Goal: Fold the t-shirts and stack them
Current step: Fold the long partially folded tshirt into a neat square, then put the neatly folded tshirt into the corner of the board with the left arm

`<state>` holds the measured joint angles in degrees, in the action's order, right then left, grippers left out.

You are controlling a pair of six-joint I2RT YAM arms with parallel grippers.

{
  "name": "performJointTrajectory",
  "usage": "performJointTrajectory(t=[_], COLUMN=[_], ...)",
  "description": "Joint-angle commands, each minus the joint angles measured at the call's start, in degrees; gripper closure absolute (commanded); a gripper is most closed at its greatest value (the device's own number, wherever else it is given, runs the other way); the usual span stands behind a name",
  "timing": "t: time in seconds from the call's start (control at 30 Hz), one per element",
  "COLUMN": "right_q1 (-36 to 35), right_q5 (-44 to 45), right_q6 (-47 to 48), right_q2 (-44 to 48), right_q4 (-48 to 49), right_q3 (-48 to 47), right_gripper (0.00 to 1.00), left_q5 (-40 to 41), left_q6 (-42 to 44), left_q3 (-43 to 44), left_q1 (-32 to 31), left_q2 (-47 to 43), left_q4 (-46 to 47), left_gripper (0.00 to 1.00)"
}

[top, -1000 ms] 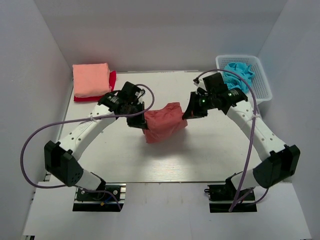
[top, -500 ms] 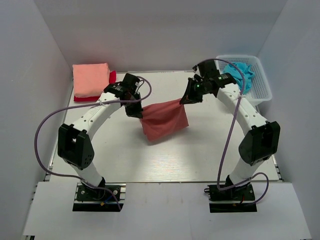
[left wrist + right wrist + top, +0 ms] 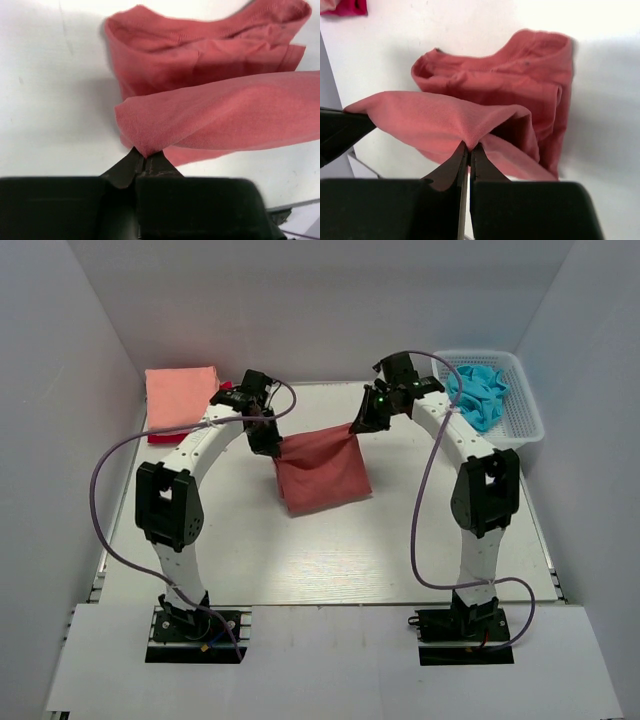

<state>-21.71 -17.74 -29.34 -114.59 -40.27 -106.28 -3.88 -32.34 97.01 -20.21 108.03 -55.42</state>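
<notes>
left hand [image 3: 272, 444] and right hand [image 3: 357, 427] each pinch an upper corner of the brick-red t-shirt [image 3: 320, 475], its top edge spanning between them, lower part resting on the bench [image 3: 400, 540]. folded pink stack [image 3: 180, 400] far left, basket [image 3: 527, 405] far right, both well apart.

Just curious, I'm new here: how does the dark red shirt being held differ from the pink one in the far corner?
The brick-red shirt hangs stretched between the left gripper and right gripper, its lower part bunched on the table; the salmon-pink shirt lies flat, folded into a neat rectangle atop a bright red shirt. The brick-red shirt is darker, the salmon-pink shirt paler. Both are plain soft cloth.
</notes>
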Motion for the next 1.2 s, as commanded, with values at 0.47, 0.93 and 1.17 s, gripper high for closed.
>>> performJointTrajectory(t=[0.47,0.93,1.17], right_q1=[0.7,0.8,1.1], right_q5=[11.9,-6.8,-8.0], right_q6=[-1.1,-10.5,-14.9], right_q2=[-7.2,3.5,-5.8], right_q4=[14.5,45.4,54.2], right_q3=[-9.5,23.5,28.7], right_gripper=[0.10,0.10,0.10], left_q5=[-7.9,-24.3,-21.6], left_q6=[8.0,-2.0,-2.6], left_q3=[16.2,-5.5,-16.7], left_q1=[3.2,1.5,2.8], left_q2=[6.2,5.0,9.1], left_q4=[10.9,32.5,36.9], left_gripper=[0.00,0.00,0.00])
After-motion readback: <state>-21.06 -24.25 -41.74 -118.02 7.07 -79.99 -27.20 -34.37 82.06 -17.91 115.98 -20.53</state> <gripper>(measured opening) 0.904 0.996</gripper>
